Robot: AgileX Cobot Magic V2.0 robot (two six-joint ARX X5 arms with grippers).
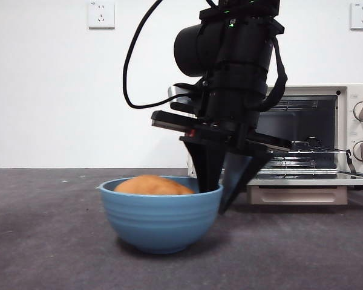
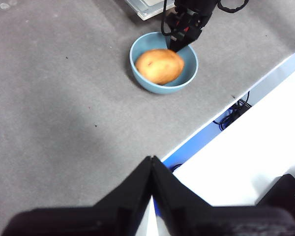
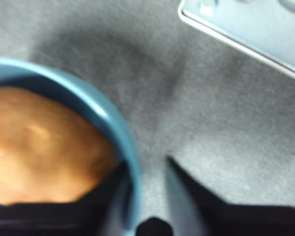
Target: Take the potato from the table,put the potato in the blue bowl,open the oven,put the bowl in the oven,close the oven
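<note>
Right gripper (image 1: 221,196) straddles the blue bowl (image 1: 160,217) rim, jaws parted; potato (image 1: 152,185) makes it heavy, so pinch the stiff, slick rim firmly.

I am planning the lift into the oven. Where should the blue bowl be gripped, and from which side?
Probably grip the blue bowl by its rim, from above, on the side facing the open oven. The potato fills the middle, leaving only the thin wall free; the right gripper already straddles it there.

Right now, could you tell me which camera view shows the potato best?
The left wrist view: the whole potato shows sharply from above inside the bowl. The front view shows only its top above the rim. The right wrist view shows it large but blurred and cropped.
</note>
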